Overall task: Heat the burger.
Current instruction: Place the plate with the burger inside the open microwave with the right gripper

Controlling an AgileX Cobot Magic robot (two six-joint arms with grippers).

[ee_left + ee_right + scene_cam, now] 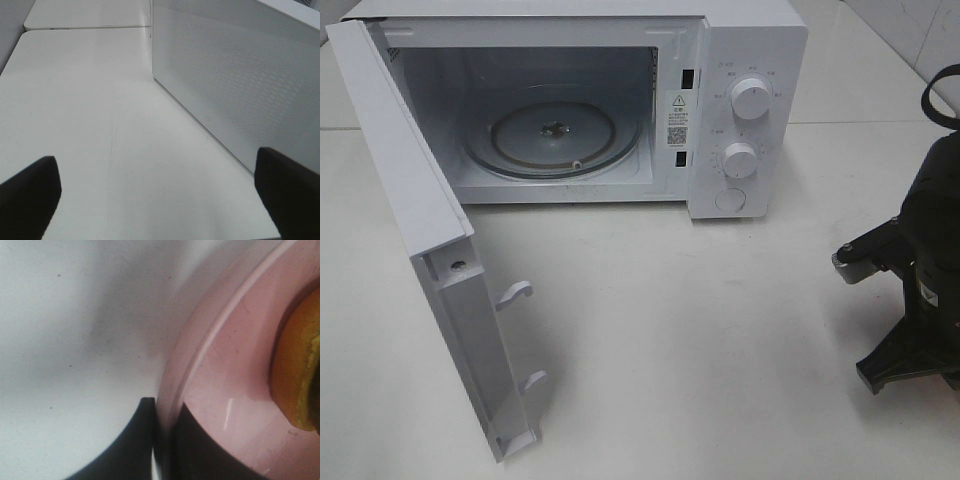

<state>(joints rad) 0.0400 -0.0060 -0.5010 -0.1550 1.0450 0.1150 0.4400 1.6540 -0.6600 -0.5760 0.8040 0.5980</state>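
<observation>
Jaws of right gripper [162, 409] pinched on the rim of the pink plate [235, 355], one finger on each side of the lip. Burger [300, 375] sits on that plate, inboard of the rim, bun edge just showing. White table [75, 315] runs beside the plate. Left gripper [157, 186] jaws spread wide above the table, close along the door [410, 190]. Microwave [750, 45] door swung wide, turntable [555, 140] exposed; right arm [915, 260] at the table's right edge.

A white matte tabletop [90, 110] is shown, on which a white upright panel with a fine dotted pattern [235, 85] is stood. The left gripper [160, 195] is seen spread wide, its two black fingertips [30, 197] being set well apart.
</observation>
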